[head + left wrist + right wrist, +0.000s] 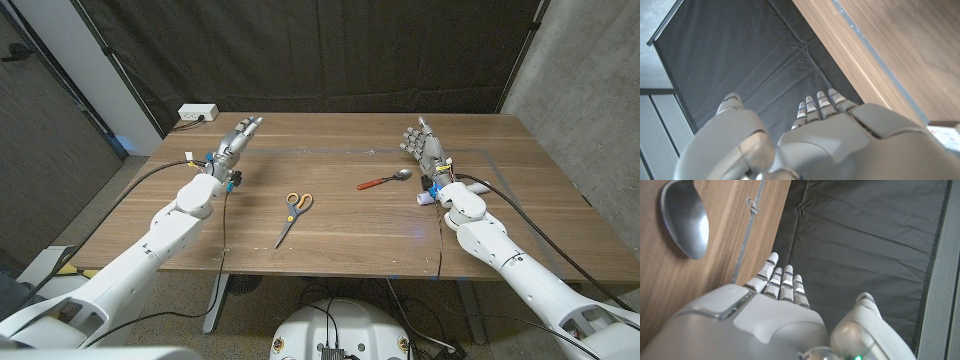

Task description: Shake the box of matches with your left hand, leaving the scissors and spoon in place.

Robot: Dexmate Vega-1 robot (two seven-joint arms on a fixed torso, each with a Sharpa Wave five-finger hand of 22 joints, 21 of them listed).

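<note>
Task not started: matchbox partly visible on the tabletop (pixel 340 225). Left hand (pixel 232 145) and right hand (pixel 427 150) hold nothing, fingers apart. Scissors (pixel 293 213) centre, spoon (pixel 386 179) right, both untouched.

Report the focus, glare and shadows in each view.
Head view: evenly lit and sharp, scissors casting only faint shadow on the table. Right wrist view: spoon bowl shows soft glare, right hand slightly blurred. Left wrist view: left hand close and soft.
</note>
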